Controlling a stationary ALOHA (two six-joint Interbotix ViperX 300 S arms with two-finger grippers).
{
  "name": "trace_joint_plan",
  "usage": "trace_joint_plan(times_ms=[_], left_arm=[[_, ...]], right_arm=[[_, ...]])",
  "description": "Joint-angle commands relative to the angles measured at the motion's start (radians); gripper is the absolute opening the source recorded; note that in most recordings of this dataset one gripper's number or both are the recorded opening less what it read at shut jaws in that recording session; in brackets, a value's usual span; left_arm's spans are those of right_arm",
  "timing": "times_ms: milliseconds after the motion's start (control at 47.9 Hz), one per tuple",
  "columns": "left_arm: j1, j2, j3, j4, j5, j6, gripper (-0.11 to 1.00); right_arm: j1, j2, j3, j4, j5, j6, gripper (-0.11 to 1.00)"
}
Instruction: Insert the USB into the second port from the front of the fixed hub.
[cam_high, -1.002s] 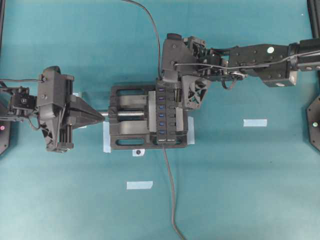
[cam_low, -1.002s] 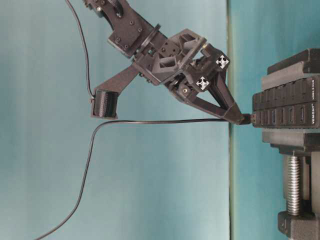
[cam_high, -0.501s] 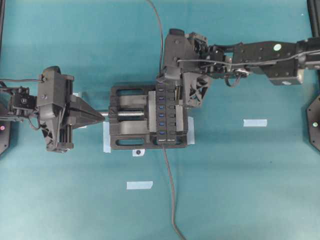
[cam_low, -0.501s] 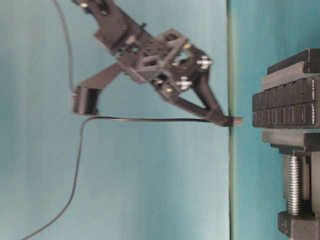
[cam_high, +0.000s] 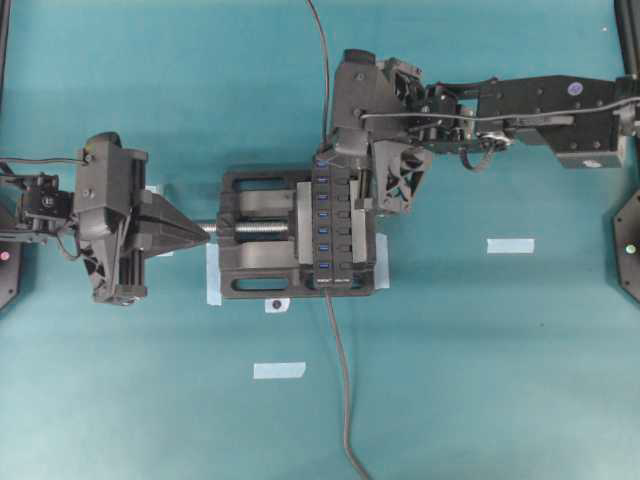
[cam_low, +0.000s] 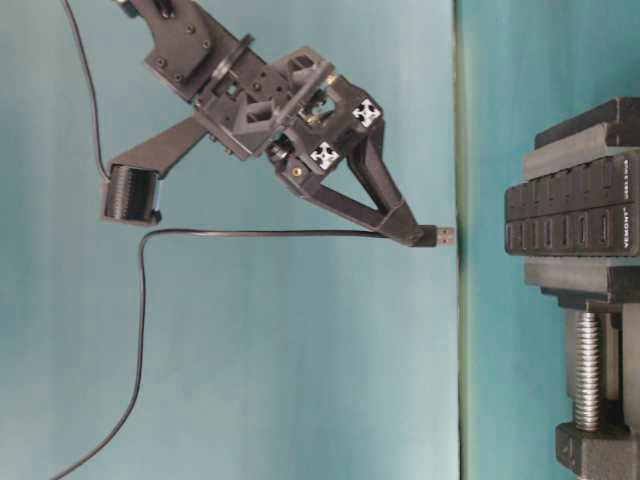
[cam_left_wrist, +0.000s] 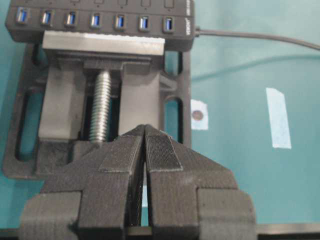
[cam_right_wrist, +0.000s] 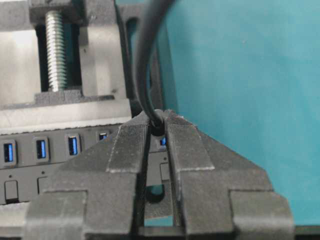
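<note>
The USB (cam_low: 441, 236) is a small black plug with a metal tip, and my right gripper (cam_low: 412, 233) is shut on its rear end. Its thin dark cable (cam_low: 250, 233) trails away behind it. In the table-level view the plug points at the fixed hub (cam_low: 572, 218), with a clear gap between them. The overhead view puts the right gripper (cam_high: 328, 158) just beyond the far end of the hub (cam_high: 330, 225), a black bar with a row of blue ports. My left gripper (cam_high: 203, 232) is shut and empty, its tips by the vise screw (cam_high: 255, 228).
A black vise (cam_high: 250, 280) clamps the hub. The hub's own cable (cam_high: 341, 390) runs from its near end toward the table's front edge. Strips of pale tape (cam_high: 510, 245) lie on the teal table, one (cam_high: 279, 370) in front of the vise.
The right gripper has drawn the USB back from the hub's far end, where the plug tip met the hub a second ago. A gap has opened. The left arm is still.
</note>
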Motion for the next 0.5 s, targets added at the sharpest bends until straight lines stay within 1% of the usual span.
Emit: trace_joint_plan(times_ms=[0,355,480], left_arm=[[0.000,-0.002,-0.023,0.002,-0.005,-0.002,0.00],[0.000,0.002,-0.025,0.002,-0.005,-0.002,0.00],[0.000,0.009,-0.026,0.002,-0.005,-0.003,0.00]], right_arm=[[0.008,-0.037,-0.023,0.003,-0.003,0.017,0.07],[0.067,-0.074,-0.025,0.029,0.021,0.031,0.07],[0.087,-0.077,-0.025,0.048,0.021,0.031,0.07]])
